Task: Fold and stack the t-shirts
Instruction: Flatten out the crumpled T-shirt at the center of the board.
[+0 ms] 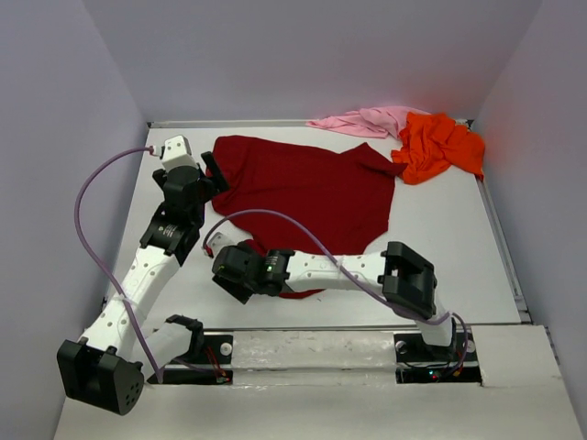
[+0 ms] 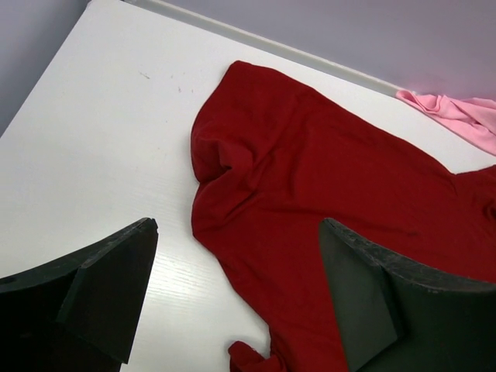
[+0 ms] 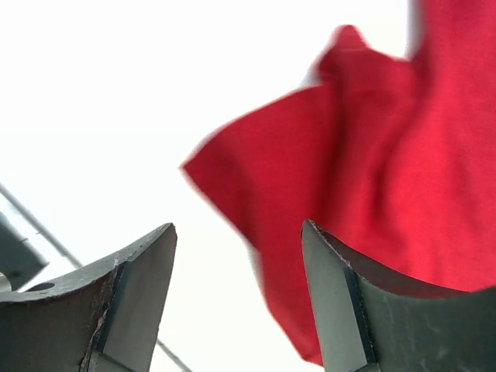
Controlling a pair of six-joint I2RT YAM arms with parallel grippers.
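Note:
A dark red t-shirt (image 1: 312,188) lies spread over the middle of the white table, with creases near its left sleeve (image 2: 325,186). At the back a pale pink t-shirt (image 1: 367,121) lies bunched, its edge visible in the left wrist view (image 2: 457,116). A crumpled orange t-shirt (image 1: 440,147) sits beside it at the back right. My left gripper (image 1: 218,179) hangs open above the red shirt's left edge (image 2: 239,225), holding nothing. My right gripper (image 1: 223,270) is open and low at the shirt's near left corner (image 3: 239,229). The red cloth (image 3: 372,178) lies just beyond its right finger.
Purple walls close the table (image 1: 459,247) in on the left, back and right, with a raised rail (image 1: 266,124) along the back edge. A purple cable (image 1: 275,225) from the right arm loops over the red shirt's near part.

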